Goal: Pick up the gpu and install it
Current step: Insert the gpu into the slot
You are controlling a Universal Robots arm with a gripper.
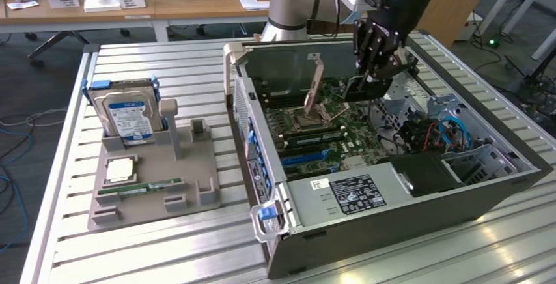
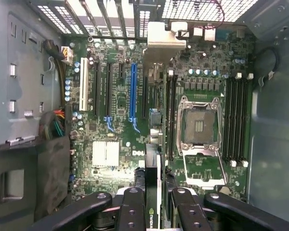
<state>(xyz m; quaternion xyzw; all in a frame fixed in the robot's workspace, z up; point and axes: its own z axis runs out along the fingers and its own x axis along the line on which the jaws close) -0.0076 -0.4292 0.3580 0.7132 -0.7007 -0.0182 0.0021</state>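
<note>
At the exterior view's left, the grey fixture (image 1: 200, 189) carries the hard drive (image 1: 126, 116) standing up and the green memory stick (image 1: 139, 187) lying in its groove. To the right of it stands the open computer case (image 1: 391, 222), with the motherboard facing up. Above the far part of the case hangs the gripper (image 1: 375, 69). Its fingers are closed narrow on the gpu (image 1: 363, 88), which hangs on edge just below them, over the board and, as far as I can judge, not touching it.

In the wrist view the gpu (image 2: 152, 192) is seen edge-on between the fingers (image 2: 130, 211), and it runs parallel with the long slots. The blue slot (image 2: 132, 91) lies near this line but a little aside of it.

The step in hand is, I think, bringing the card to its slot. To do it well, the card should be upright and parallel with the slot, with its connector edge exactly over the opening. The push should be straight and even, because a tilted card can jam or bend the contacts
</note>
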